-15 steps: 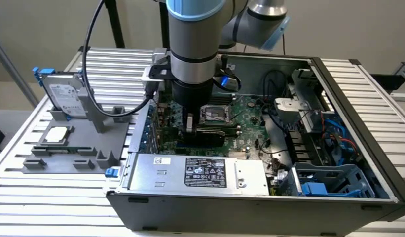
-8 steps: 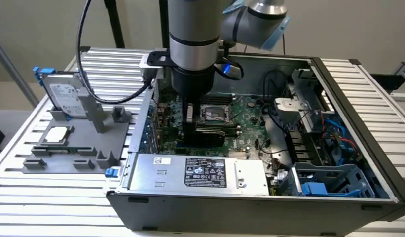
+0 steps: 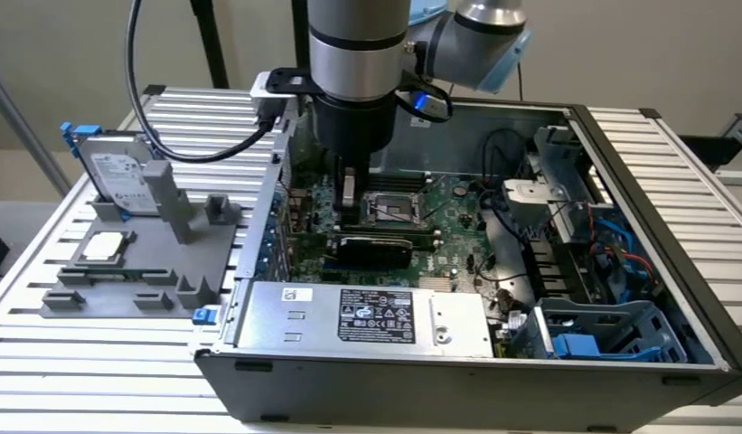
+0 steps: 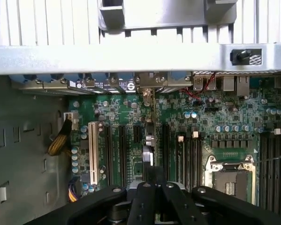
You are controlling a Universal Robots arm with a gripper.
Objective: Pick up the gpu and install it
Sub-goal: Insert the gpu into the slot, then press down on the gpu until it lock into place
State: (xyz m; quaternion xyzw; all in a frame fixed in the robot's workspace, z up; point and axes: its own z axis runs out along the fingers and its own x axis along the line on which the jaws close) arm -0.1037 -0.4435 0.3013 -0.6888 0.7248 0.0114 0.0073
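The gpu [image 4: 148, 149], a thin flat expansion card seen edge-on with a silver metal end bracket towards the rear wall of the case, stands upright inside the open computer, over the row of long black expansion slots [image 4: 122, 154] on the green motherboard [image 4: 112, 112]. The black tool [image 4: 155, 183] is clenched on the card's upper edge, its two fingers [image 4: 143, 197] pressed close together on either side of it. Whether the card's lower edge already sits in a slot cannot be told. In the exterior view the tool [image 3: 349, 201] reaches straight down from the grey and silver robot arm [image 3: 359, 45] into the far part of the case, towards the exterior view's left, and the gpu [image 3: 346, 193] shows as a dark, wide card below it. Just beside the tool, towards the exterior view's right, lies the square metal-framed processor socket [image 3: 391, 208] on the motherboard [image 3: 449, 212]. A silver power supply box with a black label [image 3: 371, 316] fills the near side of the grey metal computer case [image 3: 467, 389], and a blue plastic drive cage [image 3: 600, 336] sits in its near corner on the exterior view's right. Outside the case, on the exterior view's left, a grey moulded holder [image 3: 142, 262] rests on the slatted aluminium tabletop [image 3: 57, 362], with a silver hard drive in a blue frame [image 3: 117, 176] standing upright in its far end.
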